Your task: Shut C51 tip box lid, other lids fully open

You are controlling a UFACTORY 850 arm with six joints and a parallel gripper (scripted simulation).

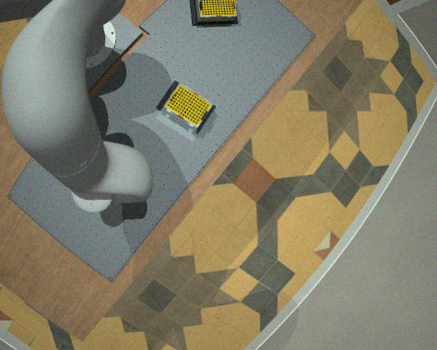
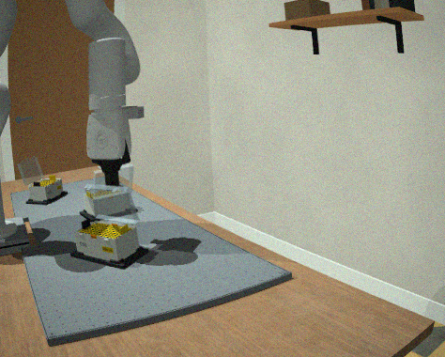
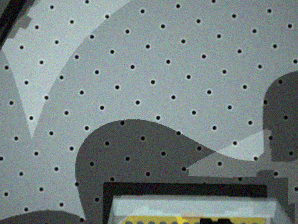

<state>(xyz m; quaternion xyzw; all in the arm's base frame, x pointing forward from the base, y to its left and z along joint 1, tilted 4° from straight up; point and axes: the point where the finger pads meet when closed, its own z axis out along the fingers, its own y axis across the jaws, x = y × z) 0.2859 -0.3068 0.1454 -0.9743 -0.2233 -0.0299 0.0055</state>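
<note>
Three white tip boxes with yellow tip racks sit on black holder plates on the grey dotted mat. In the exterior view they are the near box, the middle box and the far box. The far box's clear lid stands up, tilted. A clear lid lies low between the near and middle boxes; I cannot tell whose it is. The sticker IDs are too small to read. My gripper is shut and empty, pointing down above the near box. The wrist view shows one box's edge and no fingers. In the top view two boxes show; my arm hides the third.
The arm's base plate sits at the mat's left edge. A wall runs along the table's right side, with a wooden shelf high up. The wooden table ends at the right, over a tiled floor.
</note>
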